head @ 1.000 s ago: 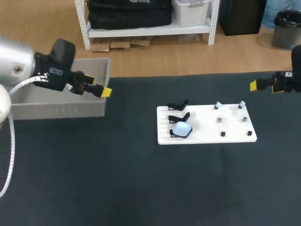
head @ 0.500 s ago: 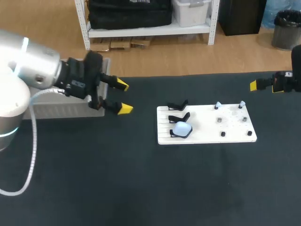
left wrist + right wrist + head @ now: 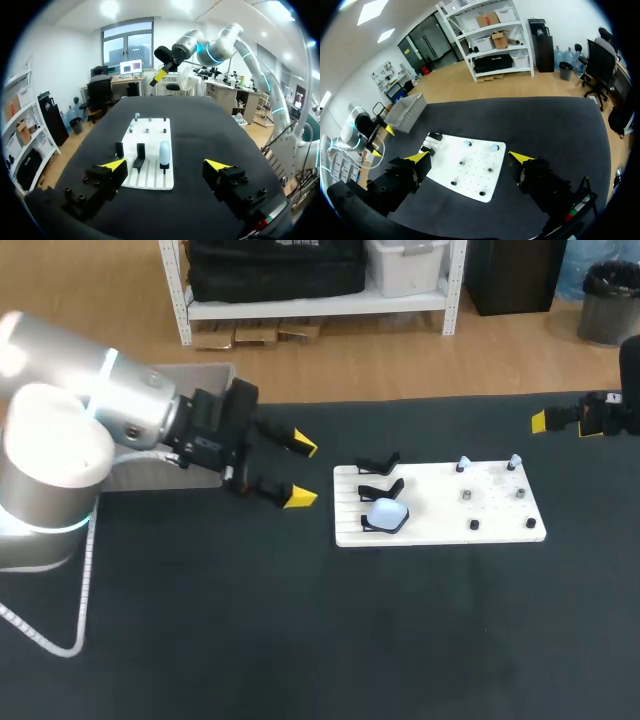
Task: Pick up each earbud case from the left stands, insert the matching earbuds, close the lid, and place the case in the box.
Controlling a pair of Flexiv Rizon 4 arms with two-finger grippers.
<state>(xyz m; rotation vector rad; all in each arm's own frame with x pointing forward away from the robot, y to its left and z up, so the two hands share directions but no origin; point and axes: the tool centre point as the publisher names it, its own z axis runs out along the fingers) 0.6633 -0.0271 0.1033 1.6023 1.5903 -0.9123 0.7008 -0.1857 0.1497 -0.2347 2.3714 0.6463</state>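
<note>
Step in hand: the pick-up approach, by my judgement; nothing is held yet.
Left gripper (image 3: 301,472): just off the left edge of the white board (image 3: 440,525), fingers spread wide and empty, pointed at the board.
Earbud case (image 3: 387,512): pale blue, at the board's left end, in the stand nearest the robot; the two black stands (image 3: 378,462) behind it are bare.
Right gripper (image 3: 469,160): well past the board's right end, fingers apart, empty.
Earbuds (image 3: 462,464): probably the two pale tips on pegs at the board's far right part; too small to be sure.
Box (image 3: 200,373): grey, well left of the board.
Next move: bring the left fingers either side of the case, close, lift clear of the stand.
</note>
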